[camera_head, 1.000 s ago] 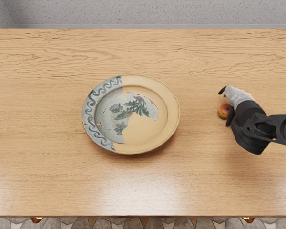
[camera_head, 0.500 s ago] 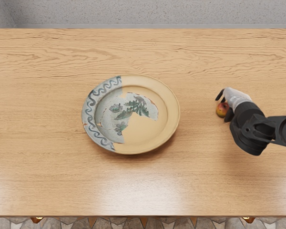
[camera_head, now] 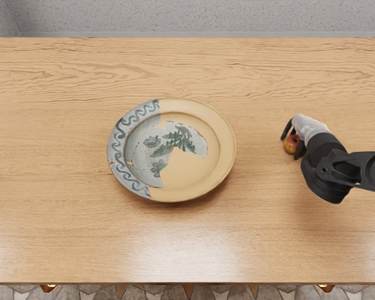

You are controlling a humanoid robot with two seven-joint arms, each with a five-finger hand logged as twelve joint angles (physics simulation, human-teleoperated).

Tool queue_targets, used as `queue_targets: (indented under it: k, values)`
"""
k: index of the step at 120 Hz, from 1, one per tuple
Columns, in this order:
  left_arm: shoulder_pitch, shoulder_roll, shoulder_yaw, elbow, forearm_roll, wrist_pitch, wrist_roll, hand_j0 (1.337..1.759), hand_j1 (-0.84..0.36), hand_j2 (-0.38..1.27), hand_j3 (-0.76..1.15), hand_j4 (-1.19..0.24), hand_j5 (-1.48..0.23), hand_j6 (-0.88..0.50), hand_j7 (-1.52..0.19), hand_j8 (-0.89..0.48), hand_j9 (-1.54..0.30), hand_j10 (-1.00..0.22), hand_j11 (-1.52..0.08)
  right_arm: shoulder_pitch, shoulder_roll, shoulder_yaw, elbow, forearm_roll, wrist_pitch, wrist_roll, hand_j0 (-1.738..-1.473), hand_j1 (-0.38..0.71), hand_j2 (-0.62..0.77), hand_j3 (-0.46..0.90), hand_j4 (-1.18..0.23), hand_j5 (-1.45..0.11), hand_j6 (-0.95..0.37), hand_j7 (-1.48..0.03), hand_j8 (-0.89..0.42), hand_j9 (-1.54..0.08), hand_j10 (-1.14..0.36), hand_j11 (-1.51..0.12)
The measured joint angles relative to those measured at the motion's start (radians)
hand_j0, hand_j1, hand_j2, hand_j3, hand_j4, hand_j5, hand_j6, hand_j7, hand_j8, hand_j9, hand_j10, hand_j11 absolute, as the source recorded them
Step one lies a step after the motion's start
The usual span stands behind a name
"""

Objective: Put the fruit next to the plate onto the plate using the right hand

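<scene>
Well to the left of the robot hand [camera_head: 307,129], a round plate [camera_head: 224,150] lies flat on the wooden table [camera_head: 62,219]. Its left portion carries a blue-and-white wave border and a green leaf motif toward the middle; the remainder is plain ochre. Bare wood separates the plate's right rim from the fruit [camera_head: 291,145], a small red-and-yellow item sitting directly under the left side of the robot hand. The fruit is off the plate and well apart from it. This right robot hand, pale on its back, is closed over the fruit from above. One dark finger [camera_head: 285,132] curls down the fruit's left side, and the others cover its top and right. Whether the fruit is raised clear of the table cannot be determined. To the right of the hand, the dark forearm [camera_head: 344,172] runs out to the right edge.
</scene>
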Motion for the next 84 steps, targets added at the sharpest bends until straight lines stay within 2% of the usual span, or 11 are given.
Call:
queue_targets:
  k: [2,3,4,34,64,84]
  values:
    - [0.000,0.000,0.000,0.000,0.000,0.000,0.000,1.658,0.33,0.00,0.00,-0.01,-0.02,-0.01,-0.02,-0.01,-0.02,-0.01,-0.02,0.001,0.000,0.000,0.001,0.000,0.000,0.000,-1.674,0.22,0.09,-0.01,-0.68,-0.88,-0.50,-0.88,-0.48,-0.88,-0.68,-0.88]
    - [0.000,0.000,0.000,0.000,0.000,0.000,0.000,1.658,0.33,0.00,0.00,-0.01,-0.02,-0.01,-0.02,-0.01,-0.02,-0.01,-0.02,0.002,0.000,0.000,0.002,0.000,0.000,0.000,-1.661,0.22,0.10,-0.02,-0.68,-0.88,-0.50,-0.88,-0.48,-0.88,-0.68,-0.88]
    - [0.000,0.000,0.000,0.000,0.000,0.000,0.000,1.658,0.33,0.00,0.00,-0.01,-0.02,-0.01,-0.02,-0.01,-0.02,-0.01,-0.02,0.002,0.000,0.000,0.003,0.000,0.000,0.000,-1.658,0.23,0.10,0.00,-0.68,-0.89,-0.50,-0.88,-0.48,-0.89,-0.68,-0.88]
    - [0.003,0.000,0.000,0.000,0.000,0.000,0.000,1.658,0.33,0.00,0.00,-0.01,-0.02,-0.01,-0.02,-0.01,-0.02,-0.01,-0.02,0.042,-0.002,0.026,0.048,0.003,0.002,0.000,-1.655,0.27,0.27,0.00,-0.71,-0.96,-0.48,-0.94,-0.45,-0.95,-0.73,-0.95]
    - [0.003,0.000,0.000,0.000,0.000,0.000,0.000,1.658,0.33,0.00,0.00,-0.01,-0.02,-0.01,-0.02,-0.01,-0.02,-0.01,-0.02,0.127,-0.002,0.061,0.100,0.007,0.003,0.002,-1.654,0.30,0.32,0.00,-0.70,-0.99,-0.47,-0.95,-0.43,-0.97,-0.71,-0.97]
    - [0.003,0.000,0.000,0.000,0.000,0.000,0.000,1.658,0.33,0.00,0.00,-0.01,-0.02,-0.01,-0.02,-0.01,-0.02,-0.01,-0.02,0.176,0.000,0.084,0.145,0.009,0.003,0.003,-1.655,0.27,0.28,0.00,-0.70,-1.00,-0.48,-0.95,-0.44,-0.98,-0.71,-0.99]
